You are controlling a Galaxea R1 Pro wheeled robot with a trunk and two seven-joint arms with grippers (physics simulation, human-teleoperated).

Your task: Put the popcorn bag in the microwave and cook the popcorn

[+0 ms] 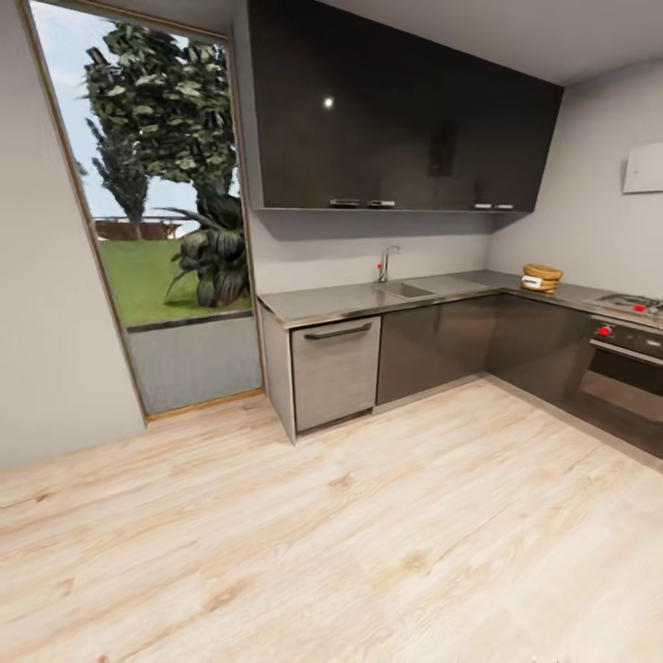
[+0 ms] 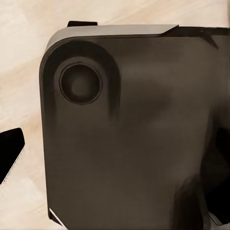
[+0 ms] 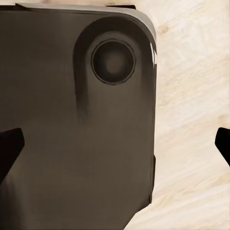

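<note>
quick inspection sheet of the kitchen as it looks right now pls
surface: grey steel countertop runs along the far wall and turns the corner, with a sink and tap set in it
job's things: popcorn bag sits on the countertop near the corner; microwave nothing seen
clutter: nothing seen
hands: right hand shows dark fingertips wide apart over the wood floor, open; left hand shows two dark tips wide apart, open
cables: nothing seen
surroundings: dark glossy wall cabinets, tall window onto a garden, gas hob above a steel oven at right
</note>
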